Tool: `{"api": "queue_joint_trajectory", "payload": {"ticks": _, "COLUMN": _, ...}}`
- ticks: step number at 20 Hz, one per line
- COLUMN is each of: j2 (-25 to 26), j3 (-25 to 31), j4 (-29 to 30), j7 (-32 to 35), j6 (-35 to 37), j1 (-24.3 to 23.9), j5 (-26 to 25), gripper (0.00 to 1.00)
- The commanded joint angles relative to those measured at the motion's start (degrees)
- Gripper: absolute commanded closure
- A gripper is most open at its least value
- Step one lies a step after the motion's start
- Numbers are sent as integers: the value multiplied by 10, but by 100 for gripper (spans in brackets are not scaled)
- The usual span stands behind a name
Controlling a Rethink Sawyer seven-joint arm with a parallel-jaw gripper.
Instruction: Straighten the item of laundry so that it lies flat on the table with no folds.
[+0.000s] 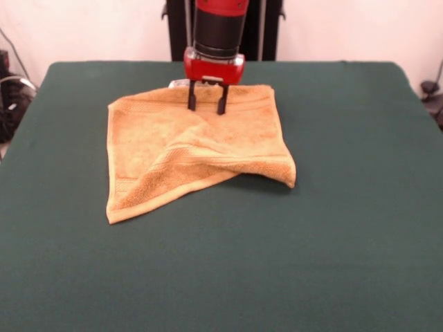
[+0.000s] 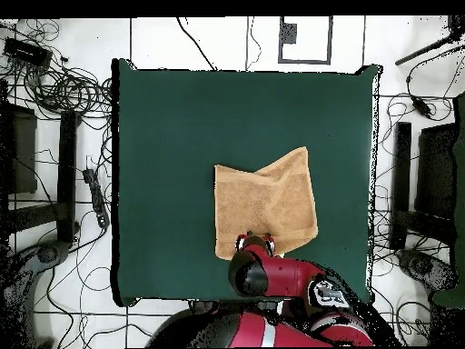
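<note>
Towel (image 1: 187, 149) of golden-orange terry cloth is seen spread, but not flat, on the dark green worktop (image 1: 346, 242), lying toward the robot's side of it and directly beneath the jaws (image 1: 207, 106). In the front view, the cloth's far hem is met by two black fingers (image 1: 192, 100) set a little apart, opened almost fully, their tips resting on or just at the fabric close to that hem; no cloth is pinched between them. A raised fold is shown running across the towel to its right-hand corner, which is doubled over, while the near left corner is drawn out to a point. From overhead, the red and black arm (image 2: 272, 277) is seen covering the towel's edge nearest the robot's base.
</note>
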Motion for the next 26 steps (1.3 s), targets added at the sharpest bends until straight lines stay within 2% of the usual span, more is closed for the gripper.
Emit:
{"api": "queue_joint_trajectory", "payload": {"ticks": 1, "j2": 293, "j3": -12, "j4": -85, "j7": 27, "j6": 145, "j1": -19, "j5": 10, "gripper": 0}}
{"api": "queue_joint_trajectory", "payload": {"ticks": 11, "j2": 339, "j3": -43, "j4": -119, "j7": 34, "j6": 111, "j1": 17, "j5": 12, "gripper": 0}}
{"api": "queue_joint_trajectory", "payload": {"ticks": 19, "j2": 356, "j3": -43, "j4": -122, "j7": 32, "j6": 93, "j1": 0, "j5": -2, "gripper": 0}}
{"api": "queue_joint_trajectory", "payload": {"ticks": 22, "j2": 356, "j3": -46, "j4": -119, "j7": 36, "j6": 64, "j1": 2, "j5": -11, "gripper": 0}}
{"api": "queue_joint_trajectory", "payload": {"ticks": 26, "j2": 351, "j3": -44, "j4": -116, "j7": 33, "j6": 72, "j1": 3, "j5": -20, "gripper": 0}}
